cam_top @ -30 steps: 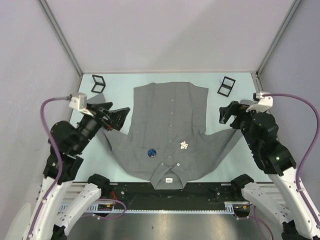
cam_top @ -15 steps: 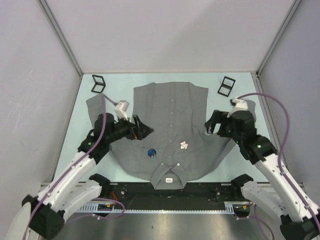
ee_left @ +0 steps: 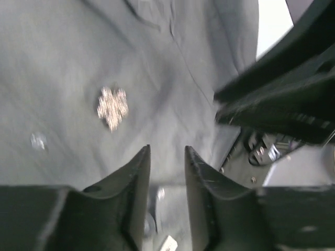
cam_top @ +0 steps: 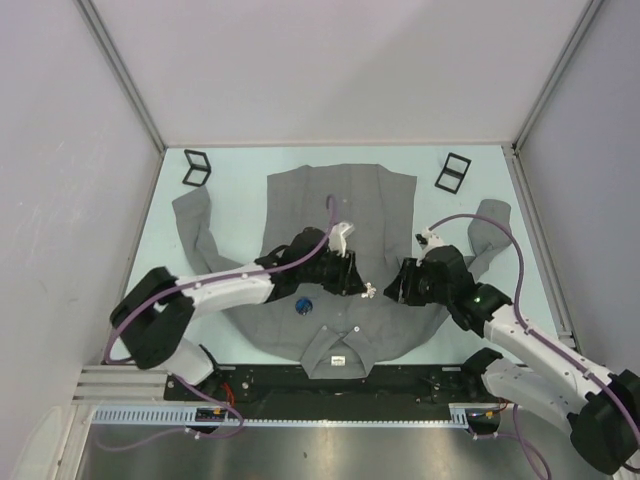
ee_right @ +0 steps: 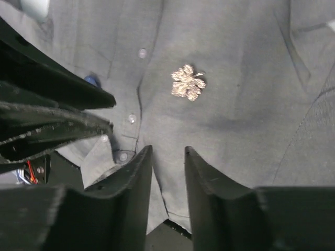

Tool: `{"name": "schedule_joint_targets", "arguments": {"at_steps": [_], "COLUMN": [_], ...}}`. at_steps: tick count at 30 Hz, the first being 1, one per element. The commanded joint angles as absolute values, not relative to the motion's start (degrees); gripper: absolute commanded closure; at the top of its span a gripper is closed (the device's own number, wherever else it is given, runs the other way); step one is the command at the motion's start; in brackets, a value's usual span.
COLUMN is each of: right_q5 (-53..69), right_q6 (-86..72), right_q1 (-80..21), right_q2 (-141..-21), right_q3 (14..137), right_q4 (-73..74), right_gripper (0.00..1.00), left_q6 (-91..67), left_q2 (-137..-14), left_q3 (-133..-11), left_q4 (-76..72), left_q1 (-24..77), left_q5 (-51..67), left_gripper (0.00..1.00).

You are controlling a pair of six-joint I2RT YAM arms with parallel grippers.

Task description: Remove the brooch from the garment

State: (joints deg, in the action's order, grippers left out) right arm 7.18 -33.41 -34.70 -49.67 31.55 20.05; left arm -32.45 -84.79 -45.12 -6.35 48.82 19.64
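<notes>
Grey cloth across a pale green tabletop — the garment lies flat and front up, collar at the near edge and sleeves spread, which leaves its chest open to reach from both sides. Over that chest the left gripper and the right gripper stand nose to nose. Each shows jaws parted by only a narrow gap, with nothing between them but a view of cloth; neither has hold of anything. The brooch — a small, pale, glittering flower shape — sits on the shirt front beside the button placket, just ahead of both sets of jaws and apart from them. The paired approach suggests one gripper is to steady the fabric while the other works the pin. A small blue spot lies on the other side of the placket from the brooch; what it is cannot be told.
</notes>
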Motion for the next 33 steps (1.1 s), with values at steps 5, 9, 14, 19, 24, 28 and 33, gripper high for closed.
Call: {"name": "schedule_joint_targets", "arguments": {"at_steps": [5, 9, 14, 19, 24, 28, 33], "right_q5": [9.58, 9.67, 9.23, 9.05, 12.39, 14.15, 16.52], "right_q6": [-37.09, -39.19, -42.62, -45.52, -45.97, -46.05, -45.97], "right_q1": [-32.61, -32.17, -31.38, -29.71, -28.13, -27.51, -26.54], "right_q2": [-56.84, -62.3, -64.95, -65.74, -68.99, -71.54, -74.35], "right_q3": [28.21, 27.34, 25.32, 22.16, 21.53, 21.53, 21.79], "right_q4": [6.08, 0.62, -5.35, -8.52, -12.38, -14.41, -16.61], "right_gripper": [0.67, 0.73, 0.69, 0.69, 0.7, 0.71, 0.71], "left_q6": [-27.34, -27.6, -28.12, -28.04, -27.86, -27.77, -27.77], "left_q2": [-94.03, -97.99, -100.81, -102.04, -103.18, -104.76, -104.85], "left_q3": [-54.4, -55.9, -56.16, -55.46, -55.28, -55.9, -55.28], "left_q4": [-10.02, -11.25, -12.3, -12.22, -12.3, -12.13, -12.39], "left_q1": [49.13, 49.13, 49.13, 49.13, 49.13, 49.13, 49.04], "left_q5": [17.14, 17.93, 17.4, 16.61, 15.29, 14.94, 13.54], "left_gripper": [0.68, 0.73, 0.79, 0.83, 0.87, 0.9, 0.94]}}
